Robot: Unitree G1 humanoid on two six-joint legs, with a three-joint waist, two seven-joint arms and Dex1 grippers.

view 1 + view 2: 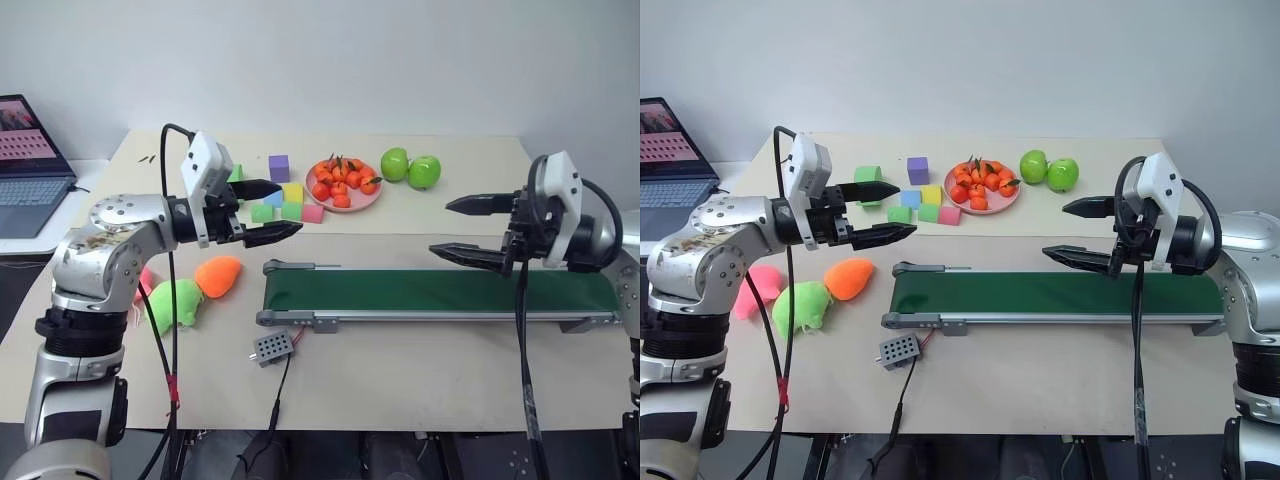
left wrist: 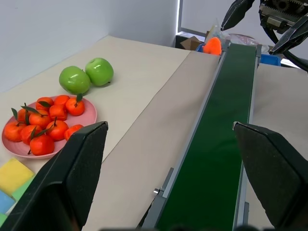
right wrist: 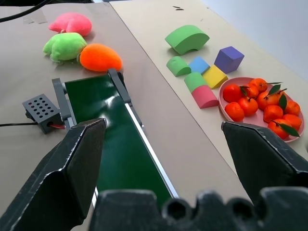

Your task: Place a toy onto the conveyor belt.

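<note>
Pink toy (image 1: 758, 288) half hidden behind left arm (image 1: 710, 250)

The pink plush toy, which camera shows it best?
The right wrist view: the pink plush toy lies whole and unblocked beside the green plush. The right eye view shows it partly behind the left arm; the left eye view, a sliver.

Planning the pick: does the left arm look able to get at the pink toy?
Probably yes. The pink toy lies on the table beside the left arm, nothing on it; only the green toy sits against it. The left gripper is open and empty.
</note>
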